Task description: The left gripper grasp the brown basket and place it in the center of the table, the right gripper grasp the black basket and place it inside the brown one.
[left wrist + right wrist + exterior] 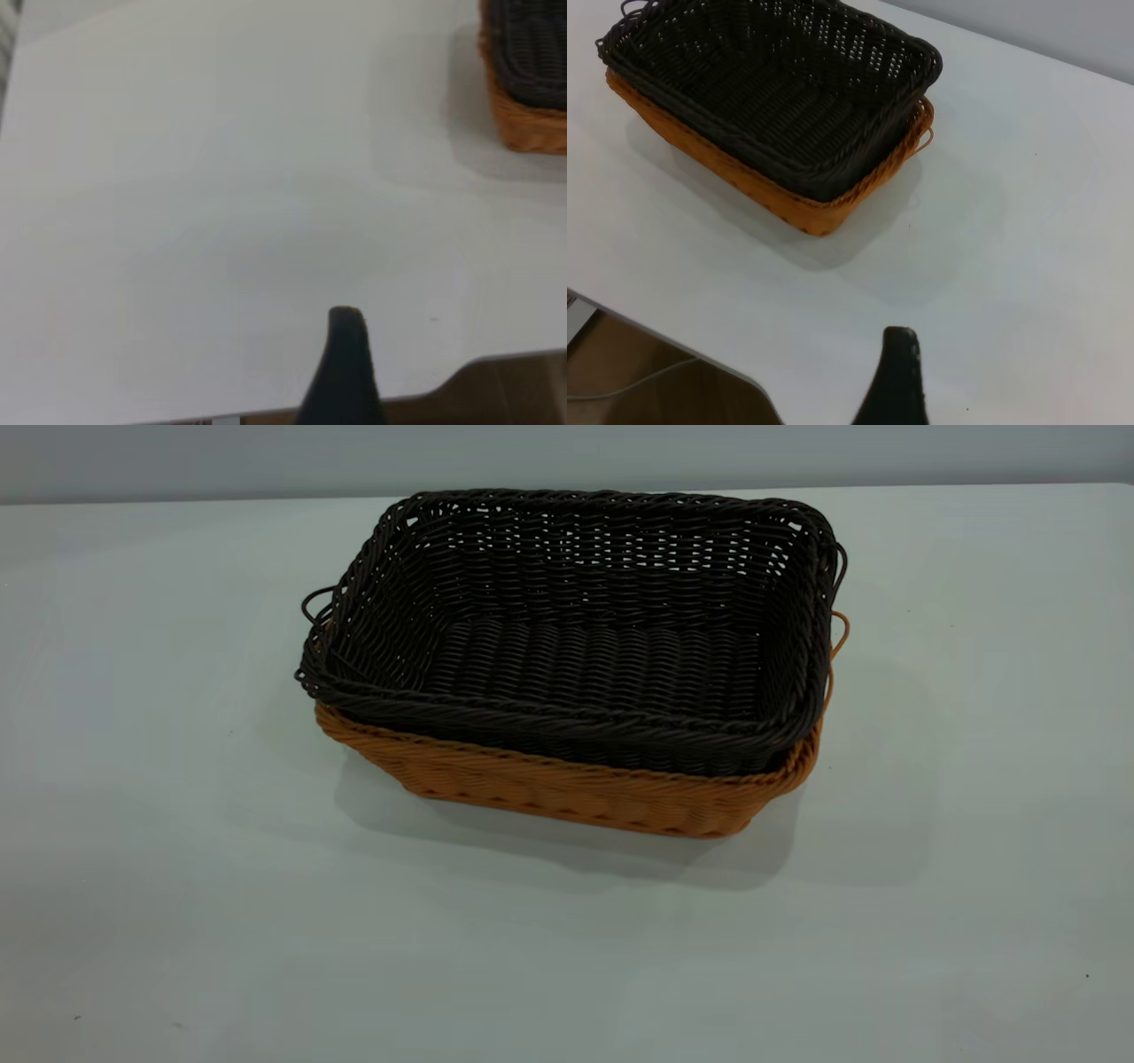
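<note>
At the middle of the table (177, 868), the black basket (576, 629) is sitting nested inside the brown basket (576, 793). In the exterior view the black basket's braided rim is standing above the brown rim all the way round, so that only the front wall and the right corner of the brown basket are showing beneath it. The black basket is lying slightly askew in the brown one: its left end is overhanging the brown rim, while at the right end the brown rim and a brown loop handle (840, 633) are showing just outside the black wall. A thin black loop handle (316, 605) is projecting from the left end of the black basket. Both baskets are resting upright, and the brown basket's base is lying flat on the table. Neither arm is appearing in the exterior view. In the left wrist view, one dark finger (345, 367) of the left end effector is hovering over bare table near the table's edge, well apart from the baskets, of which only a corner is showing. In the right wrist view, one dark finger (895, 381) of the right end effector is likewise hovering over bare table, clear of the stacked baskets and touching neither. With a single finger showing per wrist view, I cannot tell whether either end effector is apart or together.
</note>
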Robot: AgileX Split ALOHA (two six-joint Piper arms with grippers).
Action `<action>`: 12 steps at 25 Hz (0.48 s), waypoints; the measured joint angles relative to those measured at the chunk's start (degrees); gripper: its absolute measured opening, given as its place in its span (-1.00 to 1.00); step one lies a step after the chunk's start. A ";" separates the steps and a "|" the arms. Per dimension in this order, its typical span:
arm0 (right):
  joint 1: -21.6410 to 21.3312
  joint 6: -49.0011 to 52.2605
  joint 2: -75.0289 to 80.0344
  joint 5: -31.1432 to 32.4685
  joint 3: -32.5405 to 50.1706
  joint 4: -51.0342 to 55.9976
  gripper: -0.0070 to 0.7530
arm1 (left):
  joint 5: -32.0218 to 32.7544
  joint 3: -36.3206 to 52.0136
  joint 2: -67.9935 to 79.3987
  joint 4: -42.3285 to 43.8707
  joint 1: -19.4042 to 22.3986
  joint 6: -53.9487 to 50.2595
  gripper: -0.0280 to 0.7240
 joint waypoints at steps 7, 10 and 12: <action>0.00 0.00 0.00 0.00 0.00 0.25 0.53 | 0.00 0.00 -0.01 0.00 0.00 -2.27 0.57; 0.00 0.00 0.00 0.00 0.00 0.22 0.53 | 0.00 0.00 -0.01 0.00 0.00 -2.27 0.57; 0.00 0.00 0.00 0.00 0.00 0.22 0.53 | 0.00 0.00 -0.01 0.00 0.00 -2.27 0.57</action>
